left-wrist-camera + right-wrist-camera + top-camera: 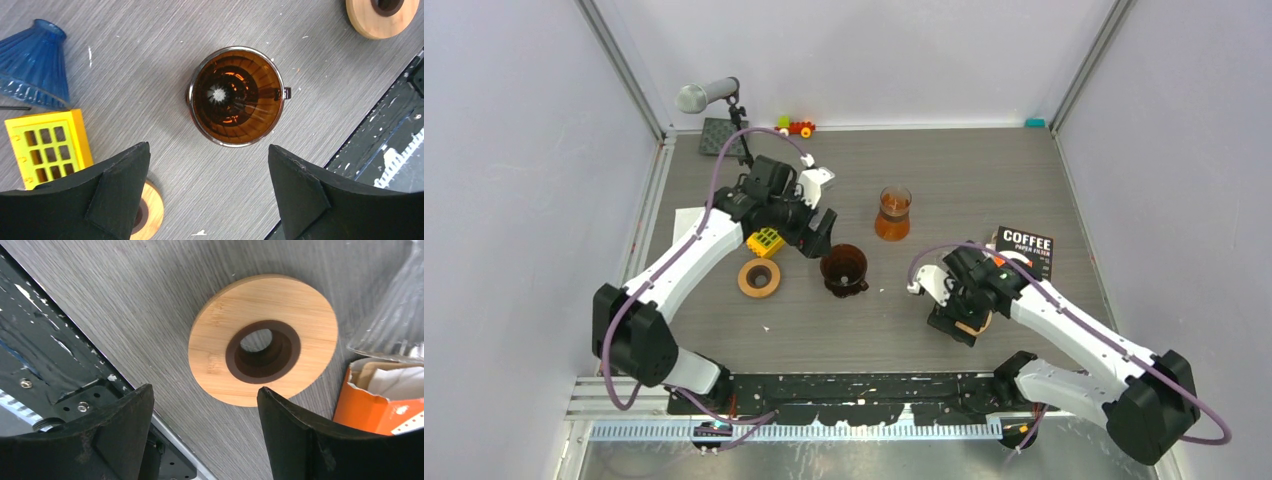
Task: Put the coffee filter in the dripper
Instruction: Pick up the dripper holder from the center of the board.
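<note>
Drippers you have: three, amber dripper [235, 95], blue dripper [32, 65] and clear dripper
Wooden rings [746, 278] [215, 340]: two
Filter box [1024, 248]: one
Carafe [893, 212]: one

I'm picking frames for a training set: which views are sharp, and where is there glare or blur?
Top external: evenly lit, sharp, only soft shadows. Left wrist: the brown translucent dripper is crisp, with orange glints inside. Right wrist: the round bamboo ring with a dark centre looks slightly soft, and the clear plastic dripper is blurred.
</note>
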Controlling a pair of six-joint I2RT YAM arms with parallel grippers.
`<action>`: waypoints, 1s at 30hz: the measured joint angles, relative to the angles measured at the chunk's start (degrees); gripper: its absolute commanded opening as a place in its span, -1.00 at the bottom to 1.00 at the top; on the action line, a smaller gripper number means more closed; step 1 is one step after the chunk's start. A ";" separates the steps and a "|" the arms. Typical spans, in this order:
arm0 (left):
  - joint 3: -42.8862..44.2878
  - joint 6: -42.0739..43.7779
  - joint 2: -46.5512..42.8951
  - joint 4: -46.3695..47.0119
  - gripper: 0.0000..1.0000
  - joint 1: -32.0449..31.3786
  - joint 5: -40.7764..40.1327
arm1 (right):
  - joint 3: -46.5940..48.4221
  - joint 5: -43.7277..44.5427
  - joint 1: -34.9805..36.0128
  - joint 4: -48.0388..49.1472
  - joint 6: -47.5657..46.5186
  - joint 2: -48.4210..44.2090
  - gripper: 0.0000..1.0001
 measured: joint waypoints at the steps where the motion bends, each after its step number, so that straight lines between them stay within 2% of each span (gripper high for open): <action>1: -0.50 0.37 -1.16 0.00 0.82 0.00 -0.66 | -0.59 0.61 0.61 0.39 0.02 0.59 0.58; 15: -4.79 3.23 -5.03 1.29 0.89 0.00 -4.72 | -3.39 4.57 4.15 8.04 -0.68 11.52 0.48; 30: -5.79 4.70 -6.54 2.40 0.90 0.00 -6.08 | -5.92 5.90 4.15 10.73 -2.49 13.97 0.20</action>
